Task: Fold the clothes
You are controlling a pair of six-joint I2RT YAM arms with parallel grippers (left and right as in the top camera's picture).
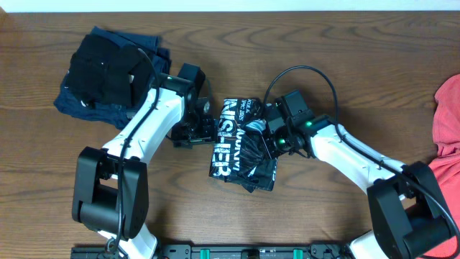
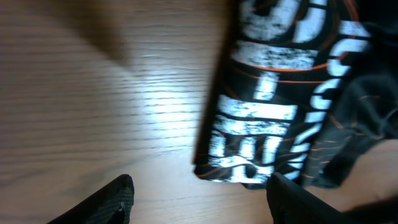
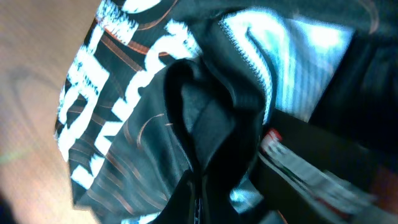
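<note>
The black shirt (image 1: 241,144) with big white lettering lies folded in a narrow bundle at the table's middle. My right gripper (image 1: 271,142) presses into its right side. In the right wrist view its fingers (image 3: 198,205) are shut together on a raised ridge of the shirt's fabric (image 3: 205,112). My left gripper (image 1: 205,129) hovers just left of the bundle, open. In the left wrist view its two fingertips (image 2: 202,202) stand wide apart over bare wood, with the lettered shirt edge (image 2: 261,124) just beyond them.
A pile of navy and black clothes (image 1: 108,75) sits at the back left, beside the left arm. A coral-red garment (image 1: 447,137) lies at the table's right edge. Brown wooden table (image 1: 323,57) all around.
</note>
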